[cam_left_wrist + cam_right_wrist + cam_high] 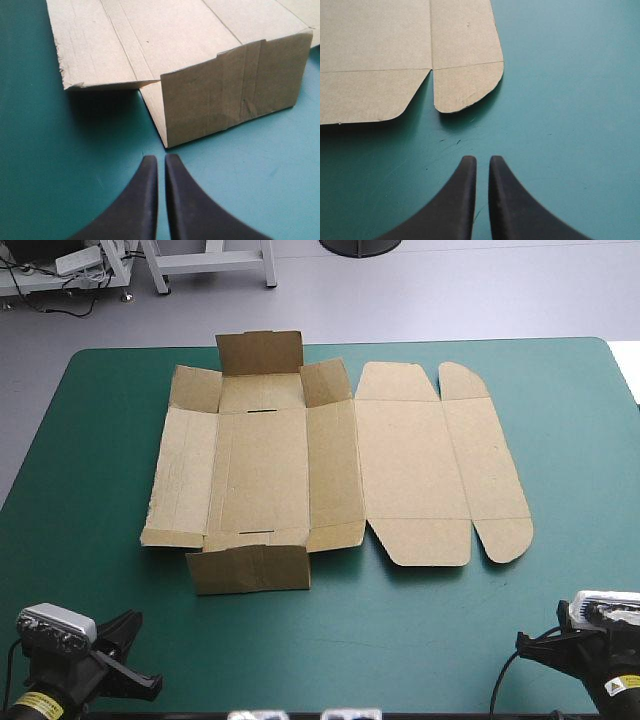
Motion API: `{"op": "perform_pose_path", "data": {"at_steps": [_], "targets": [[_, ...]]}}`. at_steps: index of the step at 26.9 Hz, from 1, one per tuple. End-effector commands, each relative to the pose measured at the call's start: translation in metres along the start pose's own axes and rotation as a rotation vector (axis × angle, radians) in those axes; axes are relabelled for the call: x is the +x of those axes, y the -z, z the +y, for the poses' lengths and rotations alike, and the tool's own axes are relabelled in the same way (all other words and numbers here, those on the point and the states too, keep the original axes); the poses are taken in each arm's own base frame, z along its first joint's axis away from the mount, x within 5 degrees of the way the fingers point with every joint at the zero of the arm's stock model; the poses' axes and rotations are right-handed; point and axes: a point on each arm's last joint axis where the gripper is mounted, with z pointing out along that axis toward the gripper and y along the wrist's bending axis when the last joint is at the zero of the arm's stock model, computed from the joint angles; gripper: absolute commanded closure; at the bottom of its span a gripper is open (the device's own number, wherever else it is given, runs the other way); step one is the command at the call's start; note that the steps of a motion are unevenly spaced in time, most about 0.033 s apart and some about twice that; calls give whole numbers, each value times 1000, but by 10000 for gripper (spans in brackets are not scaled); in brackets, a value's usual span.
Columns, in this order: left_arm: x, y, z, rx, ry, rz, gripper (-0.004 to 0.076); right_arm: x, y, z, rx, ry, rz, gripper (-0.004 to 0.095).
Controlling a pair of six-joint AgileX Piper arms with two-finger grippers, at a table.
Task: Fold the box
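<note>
Light over the counter (560, 600) is bright and even, coming from above, and the shadows are soft. Just ahead of the left tool (161, 161), a darker shadow lies on the teal-green cover (35, 165) under the raised edge of the box (235, 85). Ahead of the right tool (482, 161), only a thin shadow borders the flat box. The cover farther ahead looks paler, with a mild sheen.

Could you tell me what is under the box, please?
Only the teal-green cover shows around the box, which lies mostly flat on it. Anything beneath the board is covered and cannot be seen.
</note>
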Motion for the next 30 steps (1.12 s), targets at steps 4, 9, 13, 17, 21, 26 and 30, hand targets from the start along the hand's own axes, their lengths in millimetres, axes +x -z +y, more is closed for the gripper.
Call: {"op": "perform_pose_path", "data": {"at_steps": [4,9,13,17,21,26,30], "targets": [[-30,13,-3,26,15,-103,695,-12,3,-1,9,-8,-70,825],[-62,14,-3,25,7,-83,695,-12,3,-1,9,-8,-70,825],[-91,9,2,-13,-18,-88,696,-12,3,-1,9,-8,-70,825],[-128,0,9,-80,-70,-107,696,-12,3,-1,9,-8,-70,825],[-161,-11,17,-160,-139,-100,696,-12,3,-1,9,-8,-70,825],[-206,-28,30,-276,-241,-98,696,-12,3,-1,9,-8,-70,825],[-232,-47,36,-325,-284,-73,708,-12,3,-1,9,-8,-70,825]]}}
